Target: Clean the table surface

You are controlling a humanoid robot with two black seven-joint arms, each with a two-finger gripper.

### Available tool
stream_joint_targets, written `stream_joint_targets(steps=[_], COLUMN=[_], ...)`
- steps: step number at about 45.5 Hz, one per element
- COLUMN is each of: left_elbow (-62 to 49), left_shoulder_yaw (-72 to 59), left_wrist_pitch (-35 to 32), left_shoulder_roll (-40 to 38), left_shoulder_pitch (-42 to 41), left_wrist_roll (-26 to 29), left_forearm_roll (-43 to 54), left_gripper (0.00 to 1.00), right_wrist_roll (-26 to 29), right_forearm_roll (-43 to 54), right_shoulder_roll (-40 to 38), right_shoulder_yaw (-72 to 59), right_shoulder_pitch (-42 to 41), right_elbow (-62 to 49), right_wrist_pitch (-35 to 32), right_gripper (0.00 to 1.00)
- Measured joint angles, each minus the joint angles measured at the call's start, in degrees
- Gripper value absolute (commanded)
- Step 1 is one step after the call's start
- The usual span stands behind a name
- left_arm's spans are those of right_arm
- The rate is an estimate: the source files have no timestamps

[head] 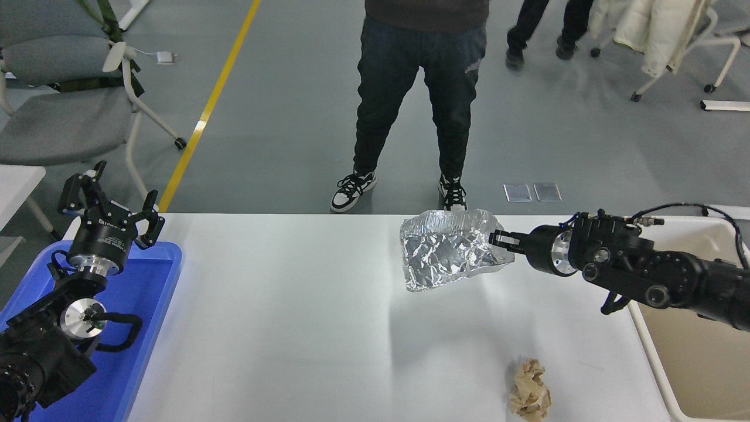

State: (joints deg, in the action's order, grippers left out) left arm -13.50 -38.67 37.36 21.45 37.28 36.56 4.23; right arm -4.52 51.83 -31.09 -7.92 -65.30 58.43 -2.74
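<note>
The white table surface [293, 328] fills the lower middle of the head view. My right gripper [498, 239] is shut on the right edge of a crumpled sheet of silver foil [445, 249] and holds it in the air above the table's far right part; its shadow lies on the table below. A crumpled brown paper ball [529, 391] lies on the table near the front right. My left gripper [111, 202] is open and parked above the blue tray [146, 316] at the left.
A beige tub [691, 351] stands off the table's right edge, under my right arm. A person in dark jeans [419, 94] stands at the far side. Another person walks at the top right. Chairs stand at the far left and far right.
</note>
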Motion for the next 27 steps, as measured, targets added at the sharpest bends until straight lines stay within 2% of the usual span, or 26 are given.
stream_joint_targets(steps=[12, 27], left_elbow=[0.0, 0.0], left_shoulder_yaw=[0.0, 0.0], left_wrist_pitch=[0.0, 0.0], left_shoulder_roll=[0.0, 0.0], left_shoulder_pitch=[0.0, -0.1], left_wrist_roll=[0.0, 0.0], left_forearm_roll=[0.0, 0.0], left_gripper=[1.0, 1.0], right_wrist_roll=[0.4, 0.9], right_forearm_roll=[-1.8, -2.7], right_shoulder_roll=[-10.4, -20.4], right_shoulder_yaw=[0.2, 0.3], right_shoulder_pitch=[-6.5, -13.9], right_elbow=[11.4, 19.5], right_wrist_pitch=[-5.2, -9.2], right_gripper=[0.0, 0.0])
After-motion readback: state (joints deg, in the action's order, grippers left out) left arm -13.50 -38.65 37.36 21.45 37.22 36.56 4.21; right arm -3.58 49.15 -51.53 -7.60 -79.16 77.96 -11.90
